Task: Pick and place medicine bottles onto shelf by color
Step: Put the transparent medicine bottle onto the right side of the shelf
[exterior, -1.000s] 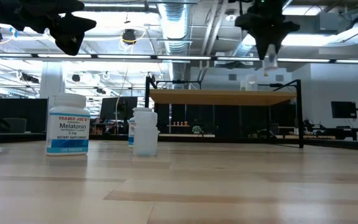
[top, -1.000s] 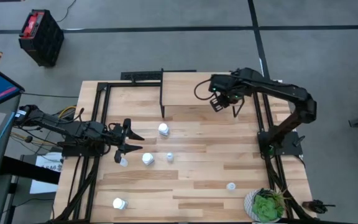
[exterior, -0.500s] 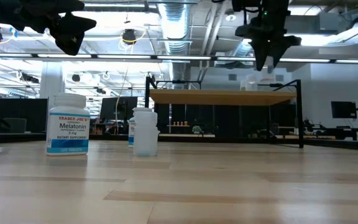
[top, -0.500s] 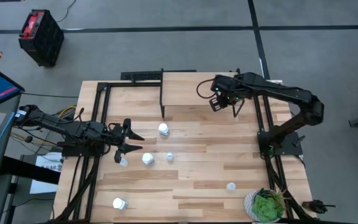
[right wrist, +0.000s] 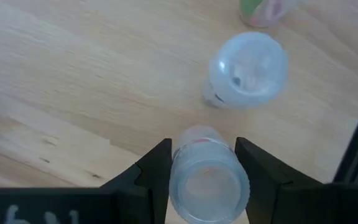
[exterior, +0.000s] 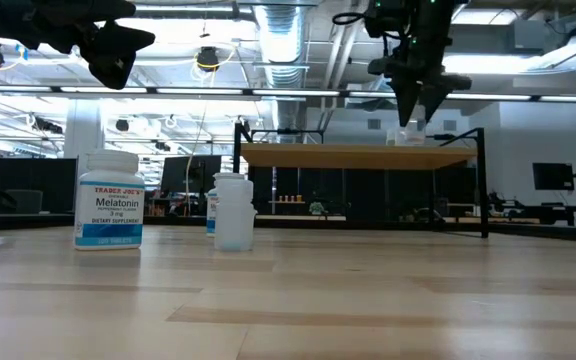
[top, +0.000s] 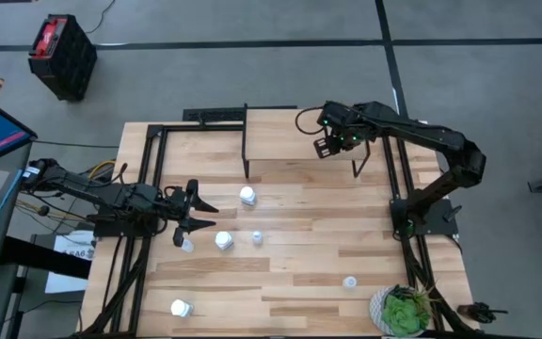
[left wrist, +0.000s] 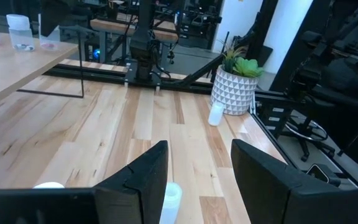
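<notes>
you have two arms on the table (top: 299, 273). count the bottles on the open tabletop in the high view: five. a white one (top: 247, 196) stands just in front of the shelf (top: 290, 141), a white one (top: 223, 240) and a small pale one (top: 257, 236) sit near the middle, a small pale one (top: 350, 282) is near the potted plant (top: 405, 312), and a white one (top: 180, 308) is close to the front edge on the left side. a sixth, small pale bottle (top: 187, 245) shows just under the left gripper (top: 196, 213).

on the shelf, your right wrist view shows three bottles: a pale bottle (right wrist: 209, 183) between the right gripper's (right wrist: 204, 163) fingers, a second pale bottle (right wrist: 247, 68) standing just beside it, and the edge of a third at the frame border, too cut off to name. the fingers flank the first bottle closely; you cannot tell whether they press it or have let go. that gripper hangs over the shelf's right end, near its leg (top: 354, 162).

the left gripper hovers over the table's left side with its fingers apart and nothing between them; the low view shows it well above the wood.

for room: the shelf's left and middle parts look bare in the high view. the tabletop between the middle bottles and the one near the plant is open. the label-bearing white bottle (exterior: 109, 199) and a pale bottle (exterior: 233, 211) stand upright, apart from each other.
</notes>
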